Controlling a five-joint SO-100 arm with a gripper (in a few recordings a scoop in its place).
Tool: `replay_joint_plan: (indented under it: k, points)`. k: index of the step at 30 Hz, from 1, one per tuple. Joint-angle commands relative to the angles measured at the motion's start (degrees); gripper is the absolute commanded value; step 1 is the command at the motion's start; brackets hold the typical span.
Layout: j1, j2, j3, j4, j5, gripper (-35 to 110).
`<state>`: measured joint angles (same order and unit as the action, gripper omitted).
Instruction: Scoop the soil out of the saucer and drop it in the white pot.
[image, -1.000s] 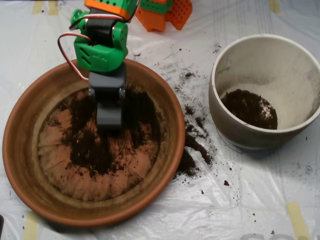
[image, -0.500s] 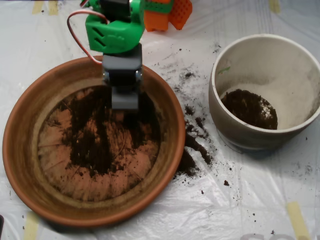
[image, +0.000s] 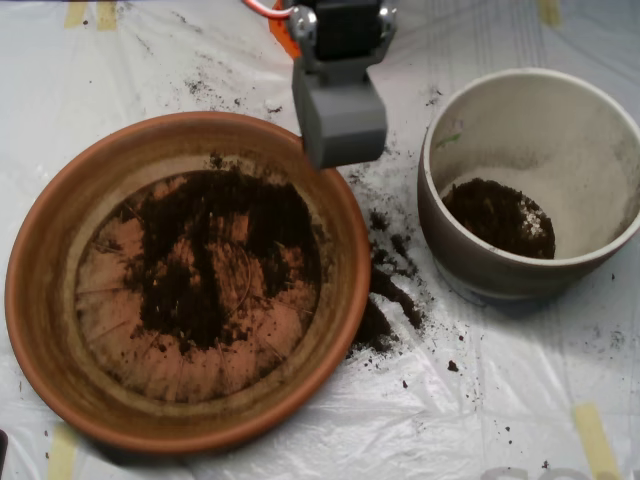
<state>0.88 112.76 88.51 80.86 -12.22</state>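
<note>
The terracotta saucer (image: 60, 230) lies at the left, with dark soil (image: 215, 255) spread thinly over the middle of its ridged base. My grey scoop (image: 340, 125) hangs raised over the saucer's upper right rim, its shells together so that it looks like one closed block. Whatever is inside it is hidden. The white pot (image: 590, 130) stands at the right, apart from the scoop, with a small heap of soil (image: 497, 216) at its bottom.
Spilled soil crumbs (image: 385, 290) lie on the plastic sheet (image: 500, 400) between saucer and pot. The orange arm base (image: 285, 30) sits at the top edge. Yellow tape strips (image: 597, 440) mark the sheet's corners.
The scoop has lifted out of the saucer's soil and swung up and to the right, from the dish's middle to above its upper right rim.
</note>
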Motion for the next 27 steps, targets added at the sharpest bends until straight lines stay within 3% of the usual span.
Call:
replay_joint_plan:
  k: [1,8,13,16,19,27]
  points:
    - [-6.7,5.2,-5.5,0.6,-0.8,-1]
    - [-20.5,-1.3,-10.5,3.0,-6.4,-1]
    - [-24.7,-3.3,-10.3,3.2,-6.3,0]
    - [-25.0,-4.7,-10.6,4.0,-4.3,11]
    - [-25.8,-4.7,-9.9,4.5,-4.7,39]
    - [-25.0,-3.3,-9.1,4.5,-3.3,44]
